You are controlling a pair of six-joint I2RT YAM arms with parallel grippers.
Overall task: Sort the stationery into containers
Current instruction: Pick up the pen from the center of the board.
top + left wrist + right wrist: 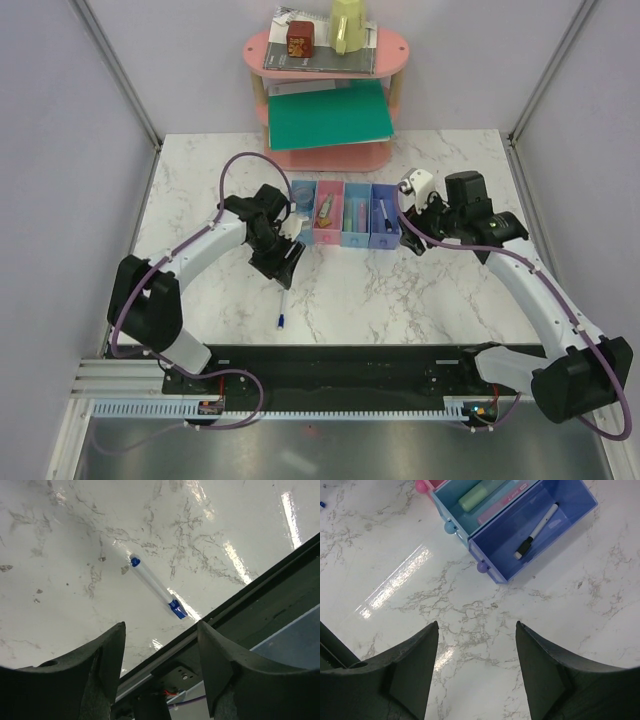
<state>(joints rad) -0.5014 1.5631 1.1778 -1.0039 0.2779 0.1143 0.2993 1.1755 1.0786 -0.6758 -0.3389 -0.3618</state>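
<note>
**One pen left out, left arm lining up on it**

We're looking at what seems to be the last pick of the sort. The thin white plastic pen with the blue tip and blue end cap (155, 586) is lying flat on the glossy white marbled surface (450, 300). It's out in the open, between the arm bases and the row of four small joined plastic trays (345, 243). The left claw (160, 665) is hovering near it with its dark fingers spread apart and nothing between them. In the wrist view the pen is sitting ahead of the gap at a slant, not inside it.

The right claw (476, 665) is also spread wide and empty, hanging just beside the violet-blue tray (570, 505). A thin pen with a pale barrel and black end (536, 531) is already lying in there. Next door, the blue tray (356, 240) is holding the pale green marker (477, 495) and the pink-purple marker (502, 504). The other two trays have stuff in them too, but we can't tell what from up top.

Our guess for the next move is that the left claw needs to come forward and down over the pen, turning so the fingers straddle the barrel crosswise. It's a slim, smooth, round tube on a slick surface, so we're betting it rolls or skids if one finger touches first. Grabbing near the middle should keep it level on the way to a tray.
</note>
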